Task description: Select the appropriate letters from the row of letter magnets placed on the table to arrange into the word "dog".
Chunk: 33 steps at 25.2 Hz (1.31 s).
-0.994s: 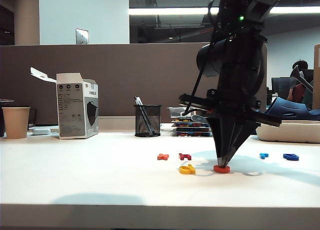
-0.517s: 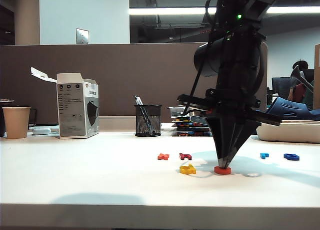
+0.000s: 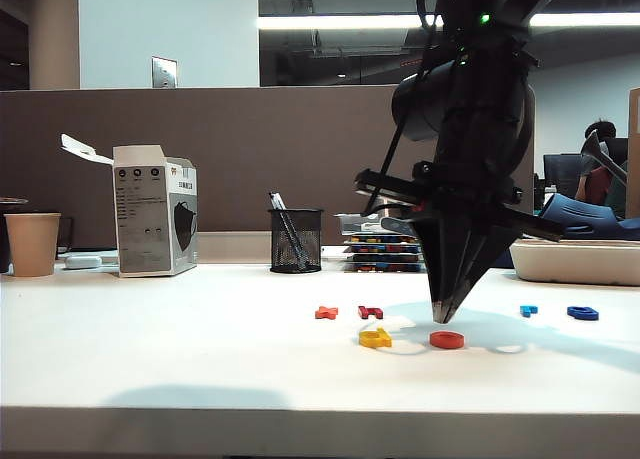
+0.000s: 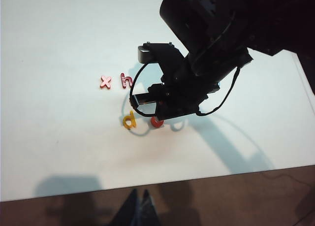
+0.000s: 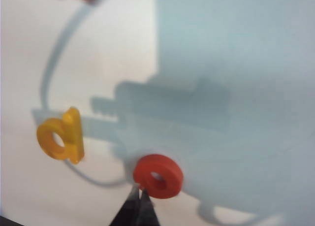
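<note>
Six small flat plastic letters lie on the white table (image 3: 150, 359), which has a brown partition (image 3: 220, 149) along its back edge. At the back, running left to right from the front, sit an orange cross-shaped letter (image 3: 326, 312), a dark red letter (image 3: 370, 312), then, well apart past the arm, a small light blue letter (image 3: 528, 310) and a dark blue letter (image 3: 582, 313). Nearer the front edge, a yellow "d" (image 3: 375, 338) lies flat with its stem on one side of a round loop, and just beside it on the right, not touching, lies an orange-red ring (image 3: 447, 340), thick and round with a small hole in the middle. The right gripper (image 3: 440, 314) hangs tip-down just above the ring, slightly toward its left edge; its two dark fingers are pressed together to a point and hold nothing, with a clear gap between tip and ring. From the right wrist camera the closed tips (image 5: 138, 199) sit at the ring's rim. The left gripper (image 4: 139, 206) is held high over the front edge of the table, well apart from the letters, its dark fingers together and empty. A paper cup (image 3: 32, 244), a white carton (image 3: 155, 219) and a mesh pen holder (image 3: 296, 240) stand along the back.
</note>
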### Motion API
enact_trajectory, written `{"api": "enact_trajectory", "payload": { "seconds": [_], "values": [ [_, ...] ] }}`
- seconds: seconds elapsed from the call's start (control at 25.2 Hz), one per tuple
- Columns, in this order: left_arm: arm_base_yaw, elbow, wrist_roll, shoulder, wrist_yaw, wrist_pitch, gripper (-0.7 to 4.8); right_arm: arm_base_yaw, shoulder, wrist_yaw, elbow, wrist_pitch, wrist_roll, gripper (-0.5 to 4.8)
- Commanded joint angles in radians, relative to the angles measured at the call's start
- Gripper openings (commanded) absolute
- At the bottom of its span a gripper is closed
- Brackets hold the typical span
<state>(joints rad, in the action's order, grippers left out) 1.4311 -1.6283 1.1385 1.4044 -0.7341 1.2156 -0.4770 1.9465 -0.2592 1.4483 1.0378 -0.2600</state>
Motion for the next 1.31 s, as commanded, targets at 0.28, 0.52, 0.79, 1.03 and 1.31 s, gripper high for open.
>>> {"api": "enact_trajectory", "payload": {
  "seconds": [0.28,0.52,0.79,1.03,1.31],
  "values": [
    [0.001,-0.002,-0.002,-0.002,-0.006,-0.005,-0.05,-0.001,-0.100,0.008,0.003,-0.068,0.007,-0.07],
    [0.001,-0.002,-0.002,-0.002,-0.006,-0.005,-0.05,0.025,-0.180,0.289,0.003,-0.084,-0.002,0.12],
    [0.001,-0.002,-0.002,-0.002,-0.006,-0.005,-0.05,0.145,-0.190,0.356,0.003,-0.006,-0.065,2.14],
    [0.001,-0.002,-0.002,-0.002,-0.006,-0.005,-0.05,0.210,-0.190,0.425,0.003,-0.029,-0.109,2.74],
    [0.001,-0.002,-0.002,-0.002,-0.006,-0.005,-0.05,0.211,-0.143,0.443,0.003,-0.050,-0.160,2.74]
  ]
}}
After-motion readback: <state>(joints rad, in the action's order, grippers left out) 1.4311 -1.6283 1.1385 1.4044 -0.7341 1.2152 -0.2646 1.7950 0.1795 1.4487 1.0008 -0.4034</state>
